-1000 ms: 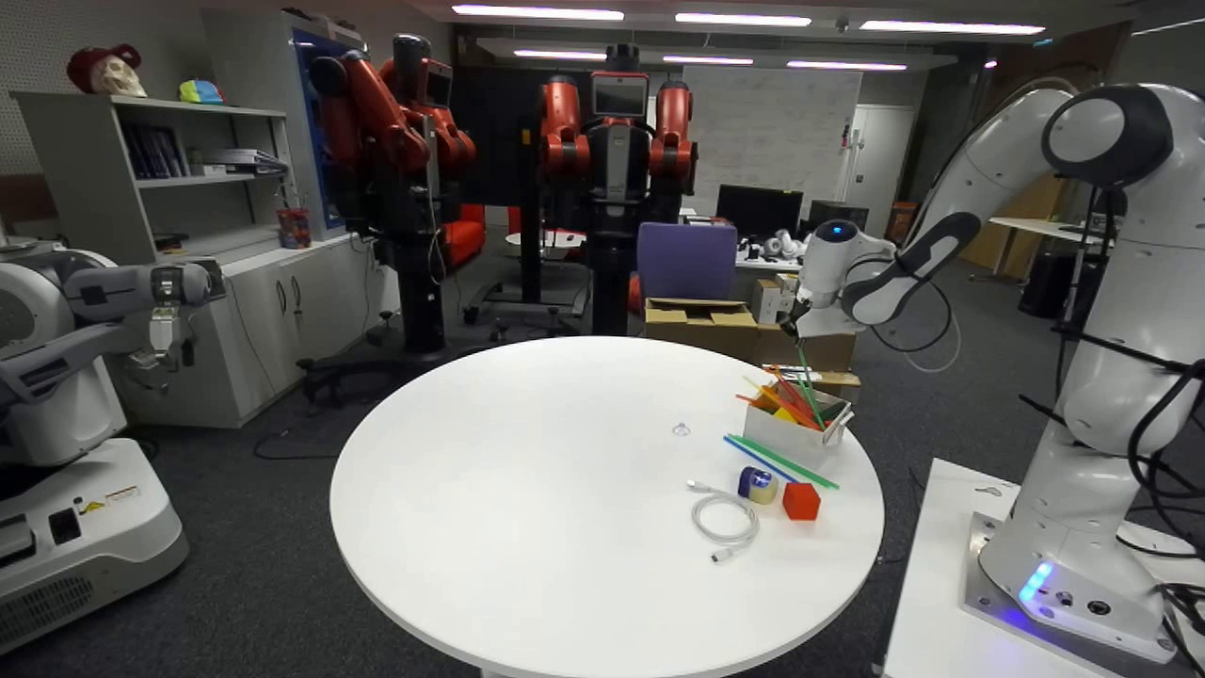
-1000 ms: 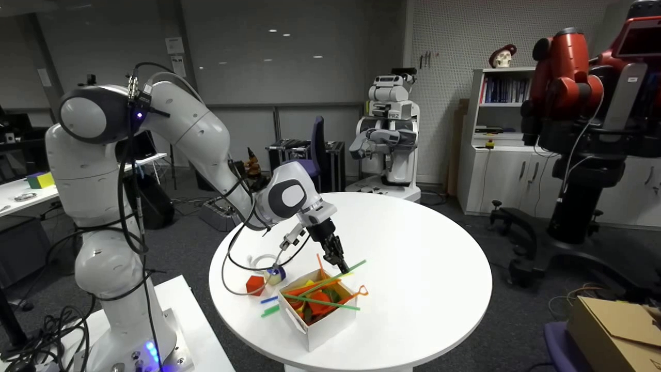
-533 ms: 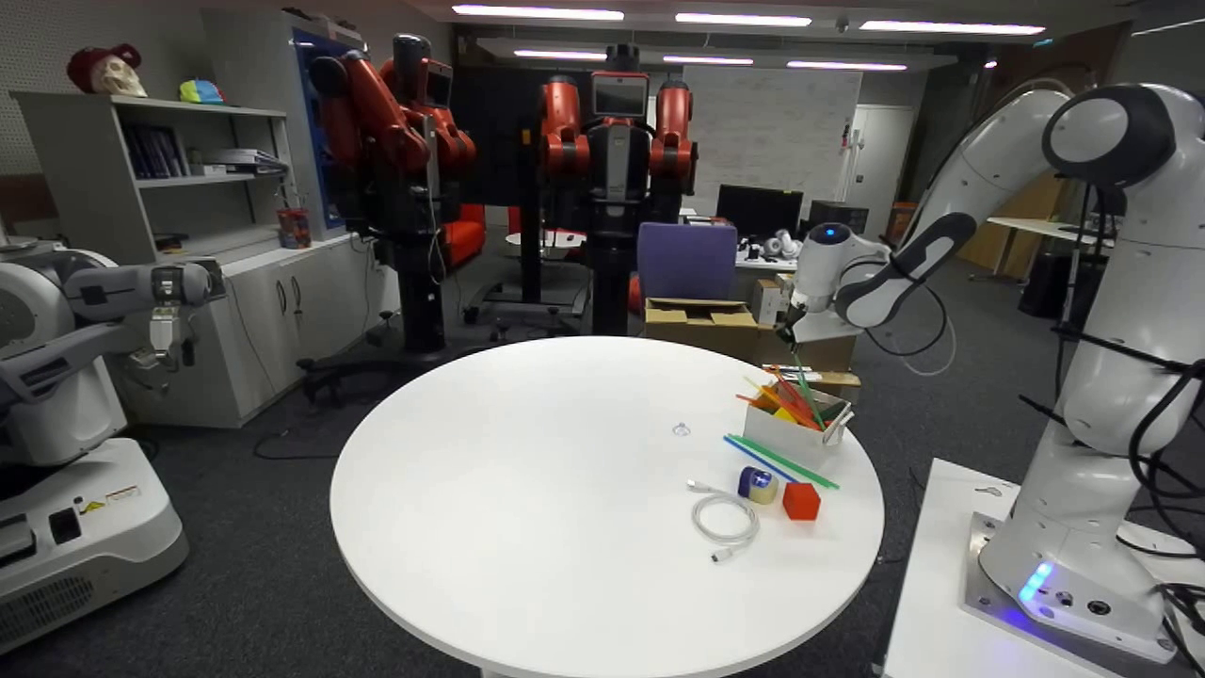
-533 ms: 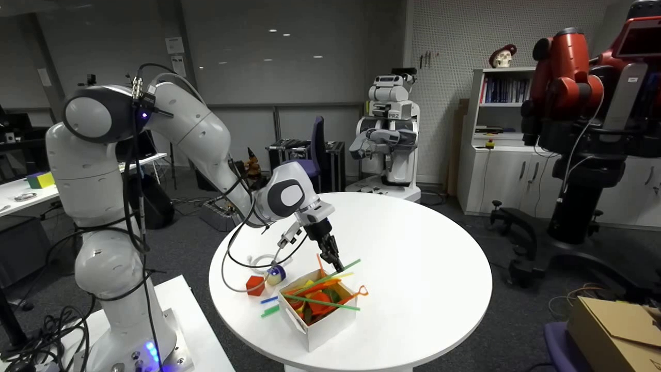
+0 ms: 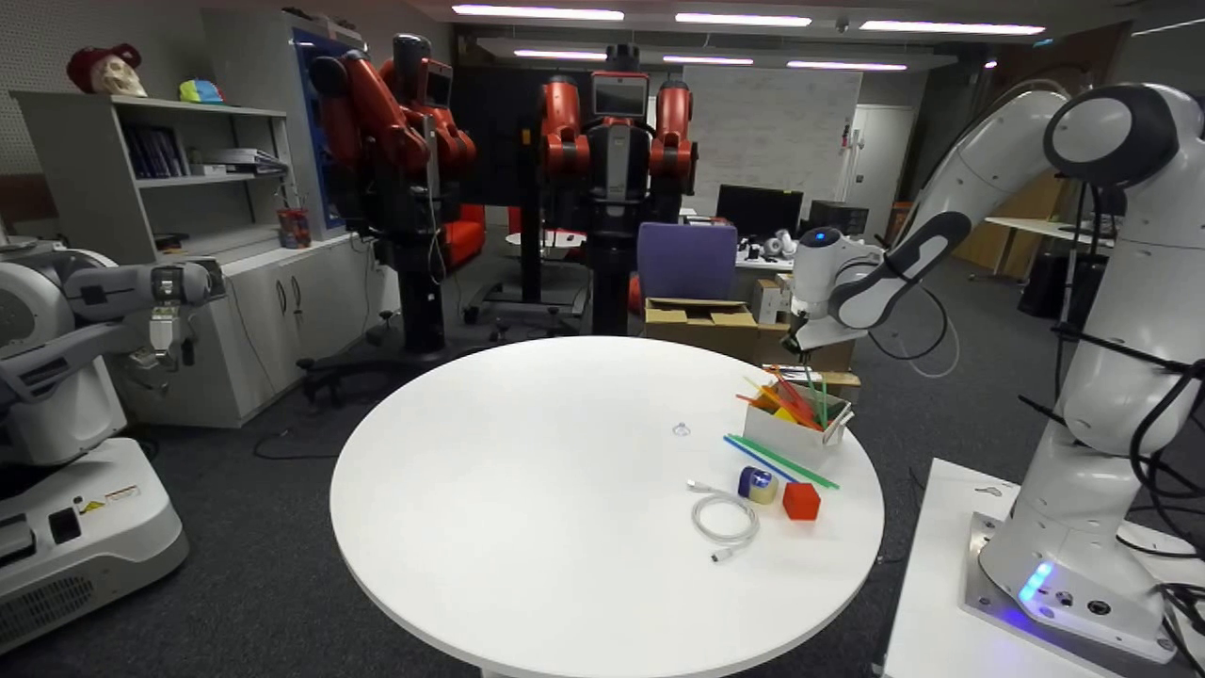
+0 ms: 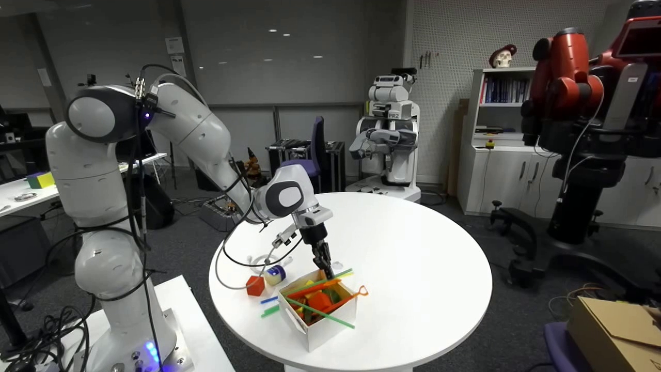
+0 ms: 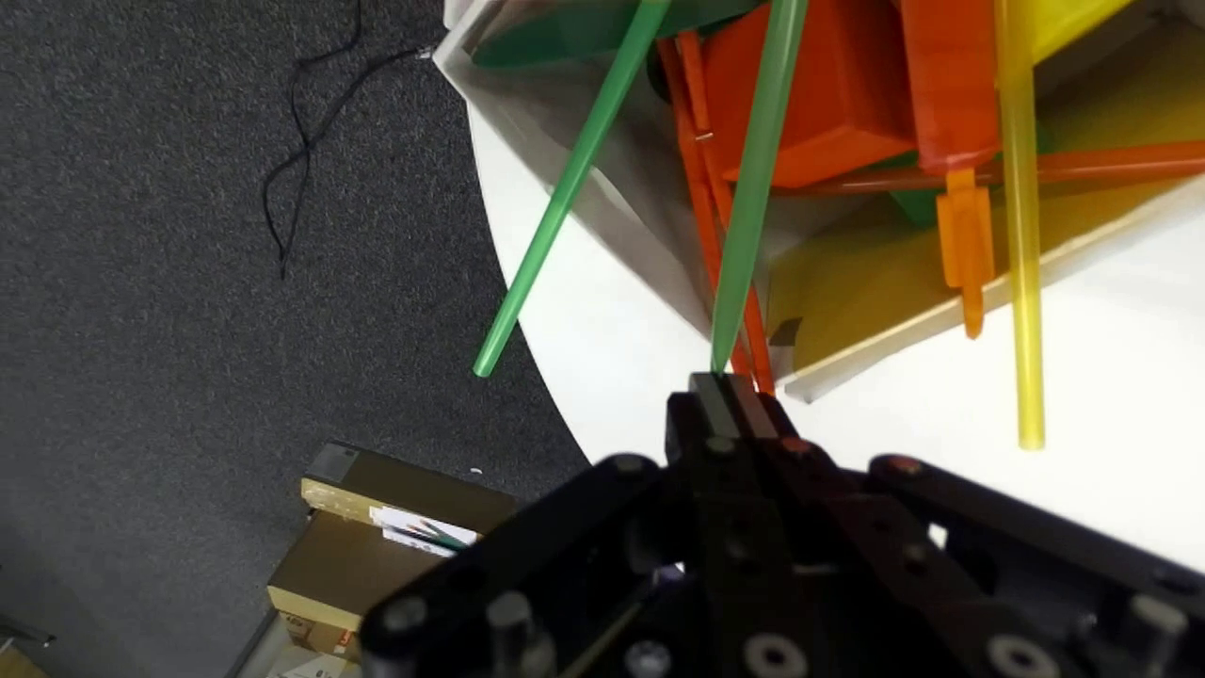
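– Pose, left to right?
– Panda arm [image 6: 201, 134], in an exterior view: elbow arched high, wrist angled down rightward
– Next entry?
– Robotiq gripper [image 7: 730, 381]: fingers together, clamped on green drinking straw [image 7: 756, 179], slanting over white open-topped box [image 6: 323, 333]

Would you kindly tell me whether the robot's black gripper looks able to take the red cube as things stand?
Probably not right now: the black gripper pinches a green plastic straw, which it would likely have to release first, though the red cube itself looks uncovered.
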Motion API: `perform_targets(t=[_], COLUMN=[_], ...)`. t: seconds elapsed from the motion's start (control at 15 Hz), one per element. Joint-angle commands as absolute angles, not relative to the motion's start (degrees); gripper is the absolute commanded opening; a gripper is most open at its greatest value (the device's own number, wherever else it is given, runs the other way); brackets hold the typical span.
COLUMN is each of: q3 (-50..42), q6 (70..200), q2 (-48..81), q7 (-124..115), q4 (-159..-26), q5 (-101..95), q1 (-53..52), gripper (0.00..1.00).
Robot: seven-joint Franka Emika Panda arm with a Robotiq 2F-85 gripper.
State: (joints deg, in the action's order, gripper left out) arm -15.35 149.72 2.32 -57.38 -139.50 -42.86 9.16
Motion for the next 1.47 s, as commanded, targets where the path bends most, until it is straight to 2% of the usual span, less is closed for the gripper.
perform_targets(t=[0.0, 0.6, 0.67, 0.93, 1.4], q3=[-14.34, -13.53, -13.12, -10.79, -4.97], q6=[147.34, 148.43, 148.72, 146.63, 142.94], q2=[1.29, -0.05, -0.51, -3.55, -6.03], q7=[-55.04, -52.14, -49.35, -33.39, -23.91], q4=[-139.69, -141.34, -142.16, -147.42, -152.61], q5=[-41.25, -37.81, -34.28, -23.34, -28.23], q1=[9.9, 9.79, 9.7, 8.48, 5.82], gripper=[0.28, 0.95, 0.99, 1.0, 1.0])
